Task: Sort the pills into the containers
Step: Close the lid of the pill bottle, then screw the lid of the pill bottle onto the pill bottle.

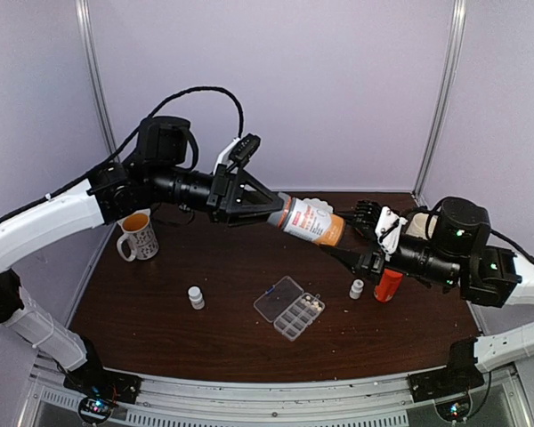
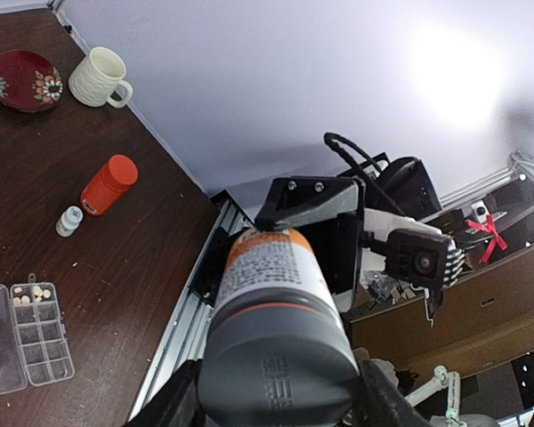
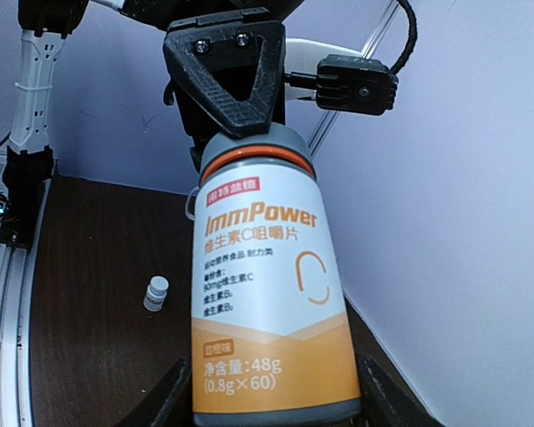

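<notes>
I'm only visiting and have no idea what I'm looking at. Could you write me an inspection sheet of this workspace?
Surface: dark wood table.
Job's things: box open, mid-table; pills at one end of it.
Clutter: printed mug, ribbed mug, bowl, red bottle, left vial, right vial.
Pincers: left pincer grips the cap and right pincer the base of the big bottle, in mid-air.
Cables: black cable loops over the left arm.
Surroundings: pale walls, metal rail.

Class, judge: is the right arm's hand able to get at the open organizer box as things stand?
Probably not: the right hand grips the supplement bottle by its base while the left hand holds its cap. The organizer box below lies unobstructed.
</notes>
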